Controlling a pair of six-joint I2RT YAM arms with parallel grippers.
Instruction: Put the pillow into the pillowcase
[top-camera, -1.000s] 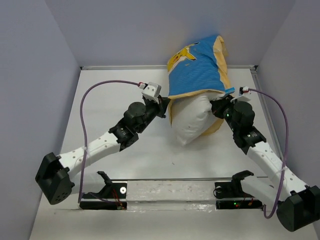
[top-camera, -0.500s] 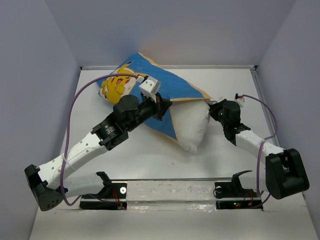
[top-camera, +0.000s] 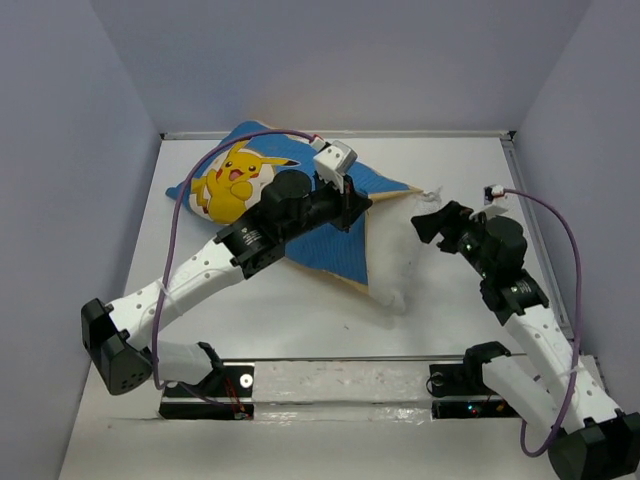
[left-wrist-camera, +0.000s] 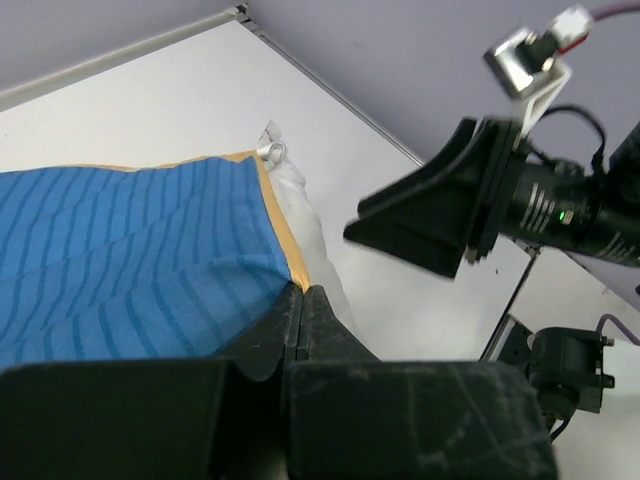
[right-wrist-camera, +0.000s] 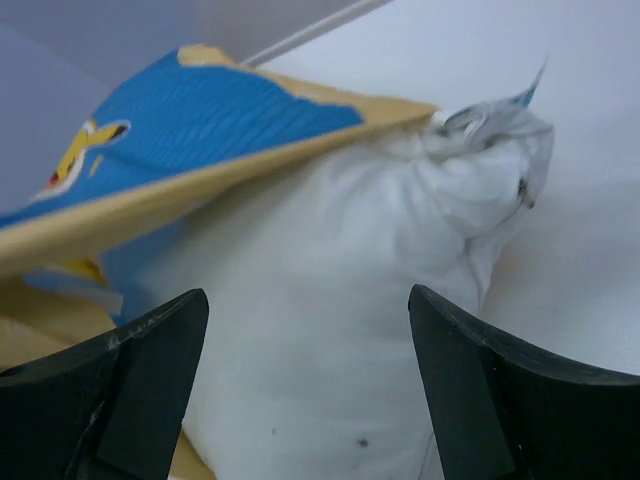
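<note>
Inside pillowcase (top-camera: 235, 178): pillow (top-camera: 392, 255) partway; left tool (top-camera: 358, 200) pinches pillowcase, right tool (top-camera: 428, 212) wide.

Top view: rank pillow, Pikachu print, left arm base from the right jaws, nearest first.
1. pillow, directly left of them, close.
2. Pikachu print, far left, toward the back.
3. left arm base, near-left corner.

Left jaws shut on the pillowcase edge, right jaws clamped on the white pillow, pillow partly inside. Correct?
Not quite. The right jaws stand wide open, not clamped on the pillow; the right wrist view shows them apart with the pillow ahead of them. The rest holds: the left jaws are shut on the pillowcase edge, and the pillow is partly inside.
</note>
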